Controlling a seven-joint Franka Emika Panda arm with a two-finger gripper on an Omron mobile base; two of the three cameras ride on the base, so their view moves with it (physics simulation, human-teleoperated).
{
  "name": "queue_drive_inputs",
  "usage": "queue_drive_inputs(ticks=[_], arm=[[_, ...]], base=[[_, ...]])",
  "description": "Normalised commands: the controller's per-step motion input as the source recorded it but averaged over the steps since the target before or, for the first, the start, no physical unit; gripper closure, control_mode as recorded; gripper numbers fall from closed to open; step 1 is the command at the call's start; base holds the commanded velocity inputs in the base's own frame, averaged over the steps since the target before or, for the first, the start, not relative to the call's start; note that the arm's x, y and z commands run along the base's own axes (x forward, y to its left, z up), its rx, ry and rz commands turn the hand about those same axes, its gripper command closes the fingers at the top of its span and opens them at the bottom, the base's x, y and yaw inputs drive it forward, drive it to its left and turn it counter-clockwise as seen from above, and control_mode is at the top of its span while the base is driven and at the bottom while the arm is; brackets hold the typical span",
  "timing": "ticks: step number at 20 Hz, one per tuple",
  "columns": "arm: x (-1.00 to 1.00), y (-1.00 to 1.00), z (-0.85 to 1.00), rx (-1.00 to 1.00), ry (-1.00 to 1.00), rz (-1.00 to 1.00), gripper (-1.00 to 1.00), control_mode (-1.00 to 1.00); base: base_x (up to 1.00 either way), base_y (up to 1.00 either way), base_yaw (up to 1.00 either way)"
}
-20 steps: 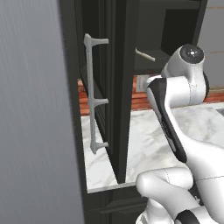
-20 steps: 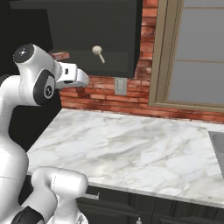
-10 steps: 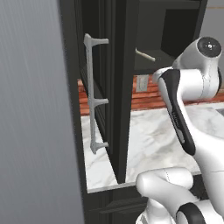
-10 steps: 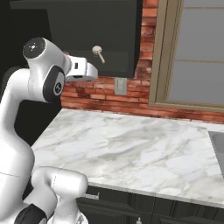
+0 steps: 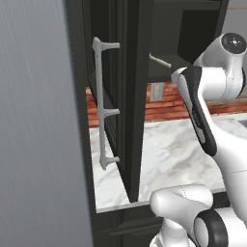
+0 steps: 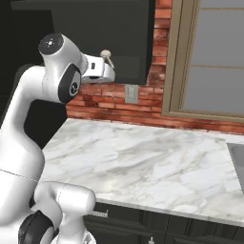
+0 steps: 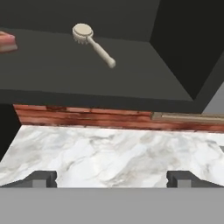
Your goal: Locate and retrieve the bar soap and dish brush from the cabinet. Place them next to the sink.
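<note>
— Looking along the hand, I have the cabinet open ahead of me, its flat black bottom panel above the marble tabletop. Where are the things?

— On that panel. I see the dish brush lying flat, round head toward the back, pale handle pointing toward the front and the right-hand wall. The bar soap sits at the far left edge of the hand view, reddish, cut off by the frame, well apart from the brush.

— And the tool?

— My tool has its jaws spread wide, nothing between them; the two dark fingertips stand far apart at the bottom of the hand view, over the marble, below the cabinet's front edge. It touches nothing.

— What do the base cameras give you?

— From the right one, the arm is raised with the hand by the cabinet's lower edge, and the brush head pokes up just beyond it. A brick wall runs behind the tabletop, with a window to the right. From the left one, I see a tall black door with a grey handle close by.
</note>
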Motion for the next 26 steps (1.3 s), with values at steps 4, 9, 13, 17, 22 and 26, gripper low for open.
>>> queue_drive_inputs(ticks=[4,9,13,17,22,26], arm=[[0.32,-0.04,0.19,0.02,0.0,0.0,-1.0,-1.0],[0.61,0.0,0.01,-0.01,-0.01,-0.01,-1.0,-1.0],[0.5,0.0,-0.01,-0.03,-0.02,0.0,-1.0,-1.0],[0.37,-0.16,-0.02,0.0,-0.02,0.05,-1.0,-1.0],[0.43,-0.09,-0.02,0.0,0.0,0.05,-1.0,-1.0],[0.49,-0.06,-0.02,0.0,0.0,0.05,-1.0,-1.0]], base=[[0.0,0.0,0.0],[0.0,0.0,0.0],[0.0,0.0,0.0],[0.0,0.0,0.0],[0.0,0.0,0.0],[0.0,0.0,0.0]])
